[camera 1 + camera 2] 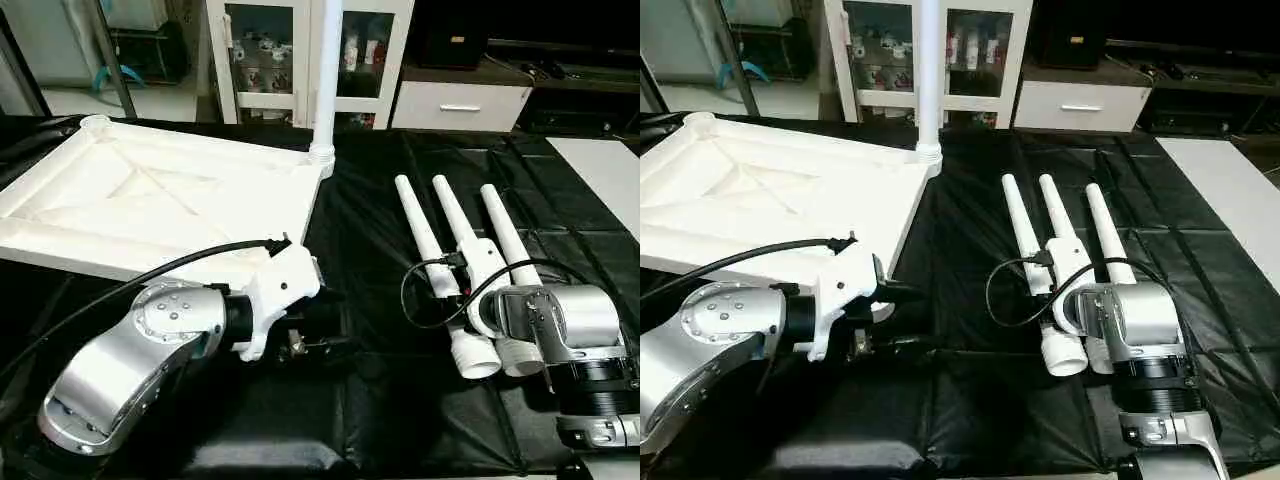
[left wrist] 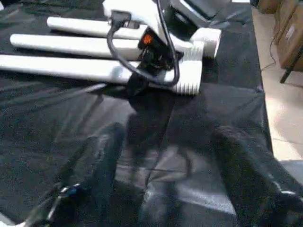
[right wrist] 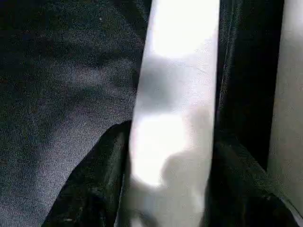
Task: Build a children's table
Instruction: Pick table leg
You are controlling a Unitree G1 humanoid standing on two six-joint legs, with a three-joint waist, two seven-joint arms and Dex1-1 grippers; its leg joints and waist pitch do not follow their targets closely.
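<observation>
The tabletop [image 1: 150, 200] lies underside up at the left edge of the black-covered table [image 1: 380, 400], one leg [image 1: 326, 80] upright in its far right corner socket. Three legs [image 1: 1050, 250] lie side by side at centre. The left gripper [image 2: 165, 189] hovers, fingers spread. The right gripper [image 3: 165, 189] straddles one lying leg, fingers [image 3: 94, 179] at both its sides.

Head views are bright and pretty sharp, with overhead glare streaking the black cover [image 1: 420, 400] and the white tabletop [image 1: 150, 200] bright but its ribs still clear. Wrist views are much softer: the leg [image 3: 175, 94] up close is a blurry glowing bar, probably out of focus, with a smudgy shadow.
</observation>
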